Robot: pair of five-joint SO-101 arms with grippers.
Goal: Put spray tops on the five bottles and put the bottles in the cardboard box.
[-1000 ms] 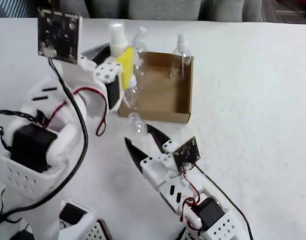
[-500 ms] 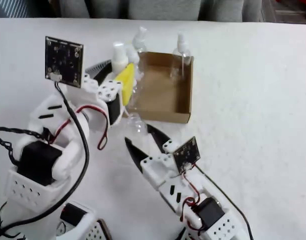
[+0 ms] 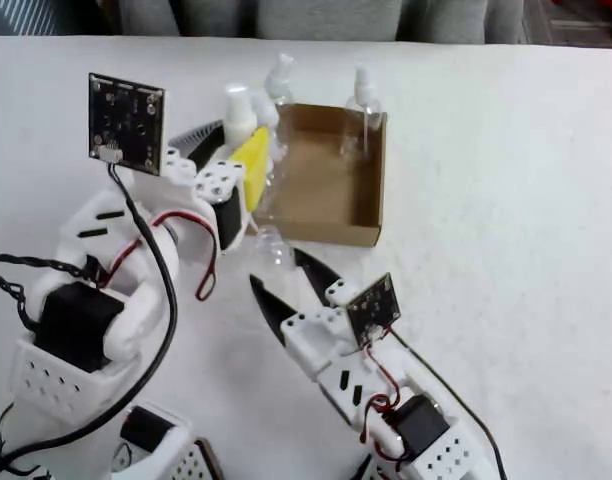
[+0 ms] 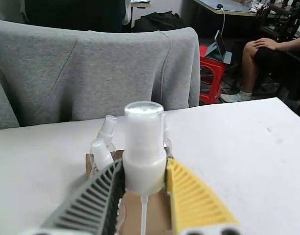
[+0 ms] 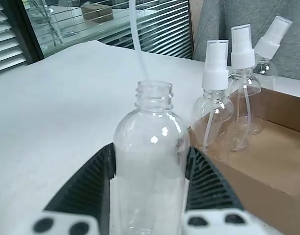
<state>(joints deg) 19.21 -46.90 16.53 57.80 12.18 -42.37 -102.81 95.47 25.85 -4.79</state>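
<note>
Two grippers, each loaded.

Left gripper (image 4: 144,167): closed on one white spray top (image 4: 144,142), which is pinched between the grey finger (image 4: 93,203) and the yellow finger (image 4: 194,200). The top sits upright, and its thin dip tube (image 5: 136,39) hangs straight down.

Right gripper (image 5: 149,149): black fingers (image 5: 204,181) pressed against both sides of one clear uncapped bottle (image 5: 149,127). The bottle stands upright on the white table (image 3: 506,200), just outside the near wall of the cardboard box (image 3: 326,190).

Relation of the two: the spray top is held above the uncapped bottle. The tube's lower end reaches the rim of the open neck. Whether it has gone inside cannot be told.

Three capped bottles (image 5: 243,83): clear with white tops, upright in the cardboard box, close together along the side nearest the left gripper.

One grey cloth (image 4: 91,73): draped behind the table's far edge.
</note>
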